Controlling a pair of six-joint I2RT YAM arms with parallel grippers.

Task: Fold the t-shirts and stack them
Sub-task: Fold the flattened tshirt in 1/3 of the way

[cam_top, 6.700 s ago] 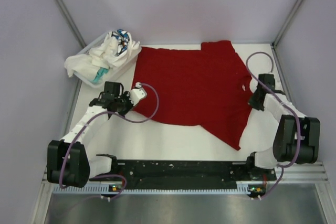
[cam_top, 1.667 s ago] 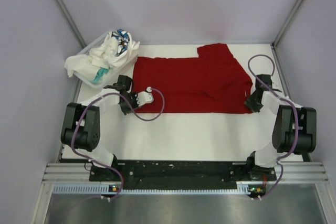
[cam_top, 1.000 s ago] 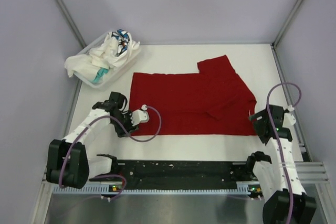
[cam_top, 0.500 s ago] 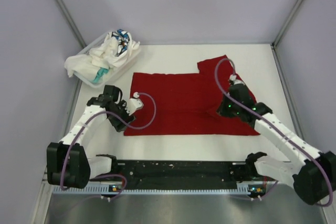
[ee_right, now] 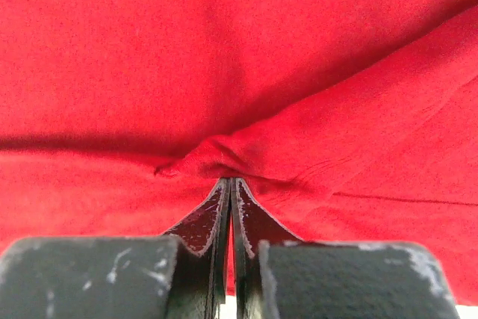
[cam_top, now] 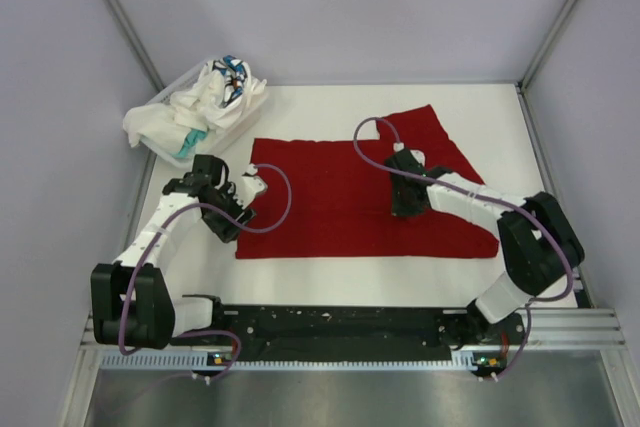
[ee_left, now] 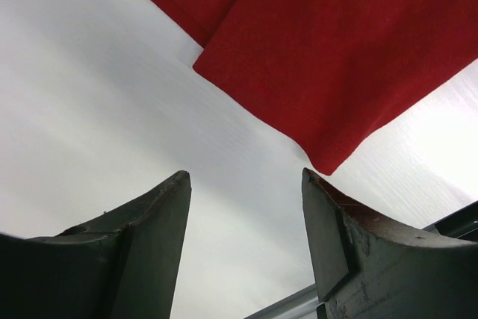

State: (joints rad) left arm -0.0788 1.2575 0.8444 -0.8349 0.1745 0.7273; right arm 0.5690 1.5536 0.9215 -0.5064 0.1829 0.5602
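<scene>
On the table [cam_top: 330, 277], top view: folded red t-shirt [cam_top: 340, 197] at centre, white t-shirts [cam_top: 200, 102] heaped in tray [cam_top: 252, 109] far left. Left gripper [cam_top: 232, 225] at the red shirt's left edge, right gripper [cam_top: 406, 205] on its middle. Left wrist: fingers [ee_left: 157, 214] spread over bare table, near shirt corner. Right wrist: fingers [ee_right: 205, 222] pressed together, tips at a cloth pucker.

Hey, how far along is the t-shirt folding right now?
Done: the red t-shirt lies folded into a flat band on the table. In hand: the right gripper is shut, apparently pinching a pucker of that shirt mid-cloth; the left gripper is open and empty beside its left edge. Left: further folds on the red one, and the white t-shirts heaped in the tray, none folded or stacked.
</scene>
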